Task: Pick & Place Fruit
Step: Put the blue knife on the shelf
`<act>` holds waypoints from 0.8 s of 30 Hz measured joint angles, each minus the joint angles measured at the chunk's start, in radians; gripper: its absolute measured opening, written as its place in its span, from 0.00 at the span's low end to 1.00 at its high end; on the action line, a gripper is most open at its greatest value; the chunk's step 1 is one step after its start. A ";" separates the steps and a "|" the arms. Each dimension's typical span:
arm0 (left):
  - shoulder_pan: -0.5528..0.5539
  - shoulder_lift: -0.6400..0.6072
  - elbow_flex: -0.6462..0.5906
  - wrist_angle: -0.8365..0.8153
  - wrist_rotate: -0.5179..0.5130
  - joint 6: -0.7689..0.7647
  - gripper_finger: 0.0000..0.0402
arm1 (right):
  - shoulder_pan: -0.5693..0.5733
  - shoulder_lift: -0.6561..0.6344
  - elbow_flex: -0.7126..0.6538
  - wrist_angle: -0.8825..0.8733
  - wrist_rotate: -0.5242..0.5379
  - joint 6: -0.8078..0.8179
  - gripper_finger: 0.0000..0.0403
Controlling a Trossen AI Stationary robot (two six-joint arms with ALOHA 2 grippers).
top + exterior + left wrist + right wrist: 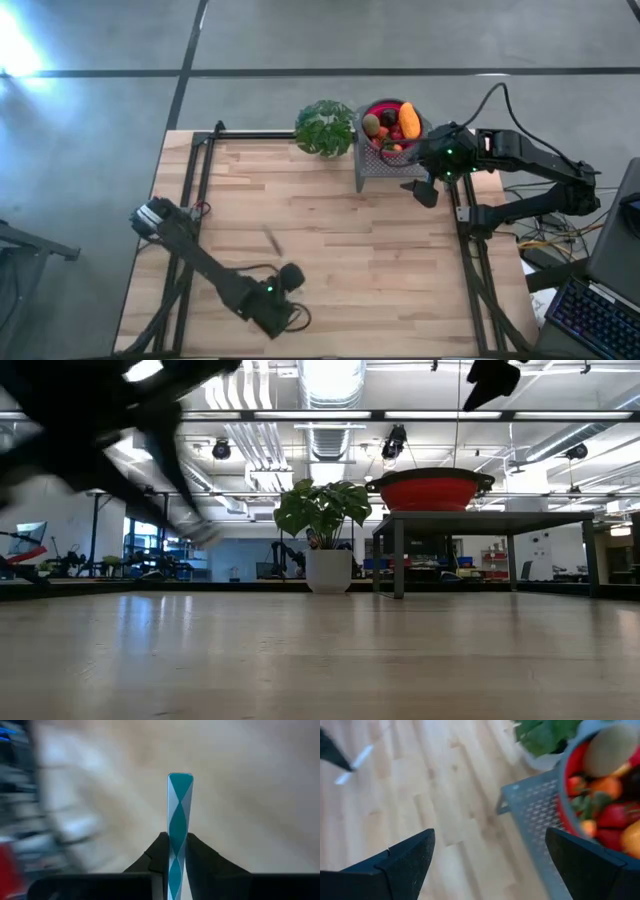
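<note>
Fruit (pixel 391 128) is all piled in the red bowl (pixel 411 108), upper centre-right of the high view. The bowl sits on a grey perforated stand (pixel 372 170) at the table's (pixel 330 230) far edge. Visible in the pile: a kiwi, an elongated orange piece, a dark round one, red strawberries.

Right claw (pixel 428 188) hangs just right of the stand, at the lower right of the bowl, fingers spread wide and empty. Right wrist view shows the same: both dark fingers (pixel 405 857) far apart, with the stand's mesh and the bowl rim between and beyond them. Not touching the fruit.

Left claw (pixel 291 276) is at lower centre of the high view, over bare wood near the table's front edge, well apart from the bowl. In the left wrist view its fingers are pinched nearly together on a thin teal-and-white patterned strip (pixel 179 827) that stands up between them.

That thin strip is held up off the table, just above-left of the left claw in the high view. Leafy green plant (pixel 325 127) sits just left of the bowl, touching the stand's corner area.
</note>
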State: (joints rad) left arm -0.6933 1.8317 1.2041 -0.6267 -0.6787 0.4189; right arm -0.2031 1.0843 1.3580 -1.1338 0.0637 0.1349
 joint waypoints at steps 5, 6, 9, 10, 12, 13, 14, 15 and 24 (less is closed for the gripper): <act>0.057 -0.001 -0.016 0.249 -0.256 0.358 0.10 | 0.005 -0.055 -0.064 0.030 -0.129 0.045 0.93; 0.070 -0.002 -0.020 0.315 -0.282 0.438 0.10 | 0.009 -0.067 -0.080 0.043 -0.152 0.048 0.93; 0.116 -0.002 -0.034 0.535 -0.291 0.673 0.10 | 0.022 -0.105 -0.140 0.115 -0.223 0.051 0.93; 0.130 -0.002 -0.036 0.606 -0.289 0.743 0.10 | 0.025 -0.115 -0.158 0.143 -0.250 0.059 0.93; 0.160 -0.002 -0.040 0.734 -0.286 0.878 0.10 | 0.029 -0.130 -0.192 0.180 -0.290 0.084 0.93; 0.175 -0.003 -0.040 0.791 -0.281 0.943 0.10 | 0.029 -0.136 -0.207 0.193 -0.302 0.089 0.93; 0.189 -0.003 -0.040 0.841 -0.272 1.005 0.10 | 0.029 -0.141 -0.218 0.200 -0.308 0.090 0.93; 0.204 -0.003 -0.040 0.883 -0.253 1.060 0.10 | 0.029 -0.143 -0.227 0.201 -0.308 0.090 0.93; 0.353 -0.003 -0.040 1.056 -0.058 1.289 0.10 | 0.029 -0.131 -0.307 0.336 -0.315 0.114 0.93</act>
State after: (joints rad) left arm -0.3405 1.8282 1.1641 0.4298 -0.7362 1.7075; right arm -0.1741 0.9532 1.0506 -0.7979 -0.2516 0.2490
